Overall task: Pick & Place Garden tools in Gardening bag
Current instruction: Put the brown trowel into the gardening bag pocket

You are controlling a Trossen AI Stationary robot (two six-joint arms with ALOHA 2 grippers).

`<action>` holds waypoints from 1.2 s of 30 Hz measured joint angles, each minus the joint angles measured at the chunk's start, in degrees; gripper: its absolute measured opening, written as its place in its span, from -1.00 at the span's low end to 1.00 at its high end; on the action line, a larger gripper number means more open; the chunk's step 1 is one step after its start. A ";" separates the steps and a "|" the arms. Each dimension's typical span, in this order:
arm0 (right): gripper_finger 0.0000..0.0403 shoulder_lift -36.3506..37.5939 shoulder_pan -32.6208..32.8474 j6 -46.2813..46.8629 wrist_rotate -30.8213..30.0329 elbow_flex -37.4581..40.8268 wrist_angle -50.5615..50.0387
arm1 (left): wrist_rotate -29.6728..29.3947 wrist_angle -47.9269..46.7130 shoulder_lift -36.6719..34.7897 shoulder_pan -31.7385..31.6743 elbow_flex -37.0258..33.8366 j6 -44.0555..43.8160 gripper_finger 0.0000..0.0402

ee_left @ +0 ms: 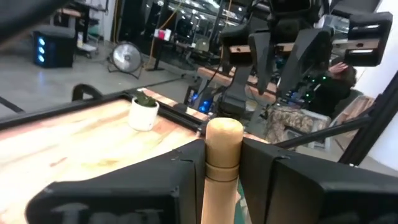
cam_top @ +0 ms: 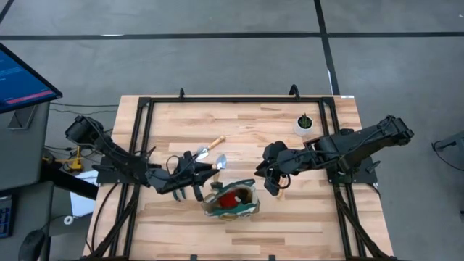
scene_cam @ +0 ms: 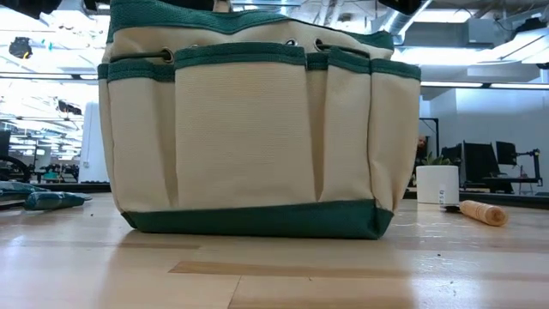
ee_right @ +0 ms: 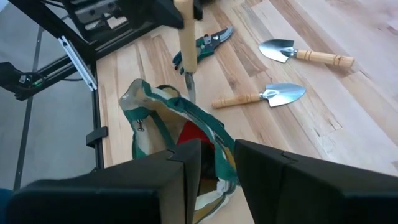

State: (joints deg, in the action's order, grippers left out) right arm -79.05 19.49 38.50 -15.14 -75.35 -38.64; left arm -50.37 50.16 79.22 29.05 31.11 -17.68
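The gardening bag (cam_top: 230, 201) stands open on the table's near middle, red showing inside it, and fills the low view (scene_cam: 257, 137). My left gripper (cam_top: 198, 188) is shut on a wooden-handled tool (ee_right: 185, 37) held upright at the bag's left rim, metal end (ee_right: 189, 87) down. My right gripper (cam_top: 267, 181) is near the bag's right rim, not holding it. Two silver trowels (ee_right: 286, 50) (ee_right: 273, 94) and green-handled pruning shears (ee_right: 208, 43) lie flat on the table beyond the bag. My left gripper pinches the tool's wooden handle (ee_left: 219, 171) between its two fingers, a little below the handle's rounded free end (ee_left: 224, 130). The tool hangs upright, metal end down at the bag's opening, clear of the table. My right gripper is clear of the bag's green-edged rim (ee_right: 219, 140), coming slanting down from the table's right. The bag stands on its base on the table.
A small white pot with a plant (cam_top: 304, 123) stands at the far right of the table, also in the low view (scene_cam: 437, 184). Black frame rails (cam_top: 141, 145) run along the table's left, right and far edges. A monitor (cam_top: 22, 76) stands off the table's left.
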 joint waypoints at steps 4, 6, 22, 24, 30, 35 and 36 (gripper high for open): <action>-0.55 0.00 0.00 0.09 -0.19 0.00 -0.02 | -0.79 0.20 0.03 0.17 0.00 2.23 -0.75; -0.55 0.00 0.00 0.11 -1.15 0.00 -0.02 | -0.83 0.19 0.04 0.17 0.00 2.24 -0.75; -0.55 0.00 -1.40 4.03 -3.27 0.00 -0.50 | -0.83 0.26 0.04 1.15 0.00 4.12 -0.75; -0.55 0.00 -1.40 4.55 -3.30 0.00 -0.50 | -0.81 0.26 0.04 1.26 0.00 5.31 -0.75; -0.55 0.00 -1.40 5.18 -3.28 0.00 -0.52 | -2.00 1.08 -2.23 2.10 0.08 7.69 -0.75; -0.55 -0.02 -1.38 6.48 -3.26 0.00 -1.54 | -5.42 1.33 -5.38 4.35 2.60 12.89 -0.75; -0.55 -0.02 -1.38 6.62 -3.22 0.02 -1.91 | -6.04 1.50 -5.58 4.79 3.04 13.25 -0.75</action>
State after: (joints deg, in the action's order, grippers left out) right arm -79.07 18.11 45.12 -18.36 -75.33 -40.55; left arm -56.41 51.66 73.64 33.83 34.16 -4.43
